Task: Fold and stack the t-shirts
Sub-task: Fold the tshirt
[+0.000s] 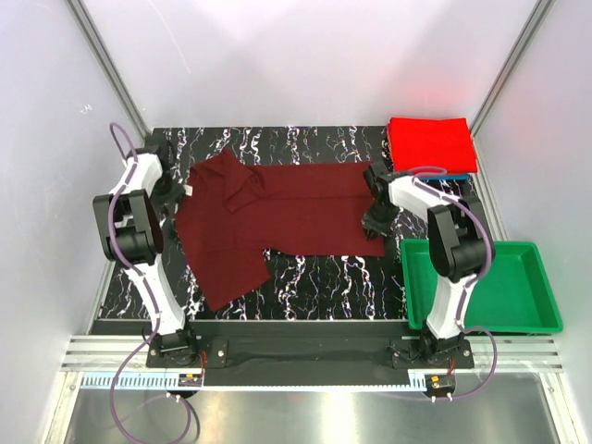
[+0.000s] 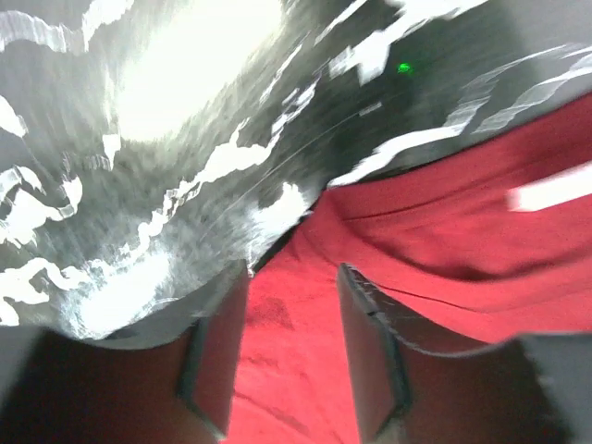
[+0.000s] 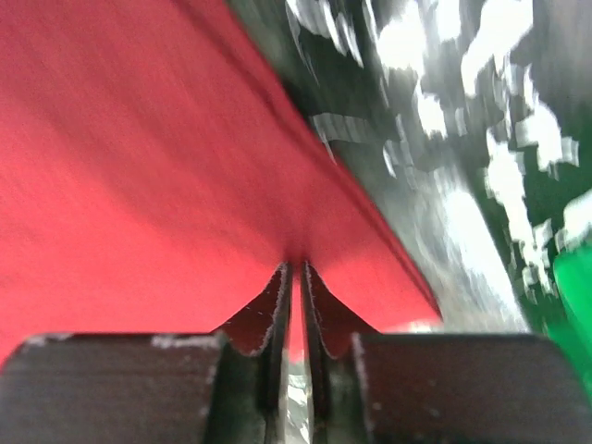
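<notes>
The dark maroon t-shirt (image 1: 277,213) lies spread flat on the black marbled table (image 1: 324,277), collar to the left and hem to the right. My left gripper (image 1: 174,196) is at its left shoulder edge. In the left wrist view it (image 2: 291,287) is open, fingers (image 2: 365,342) apart just above the cloth (image 2: 444,240). My right gripper (image 1: 376,220) is at the hem's right edge. In the right wrist view it (image 3: 296,273) is shut, just above the cloth (image 3: 139,157). The bright red t-shirt (image 1: 430,143) lies folded at the back right, on a blue one seen as a thin edge (image 1: 453,175).
A green plastic tray (image 1: 518,319) stands at the front right beside the right arm's base; its corner shows in the right wrist view (image 3: 573,296). White walls close in the table on three sides.
</notes>
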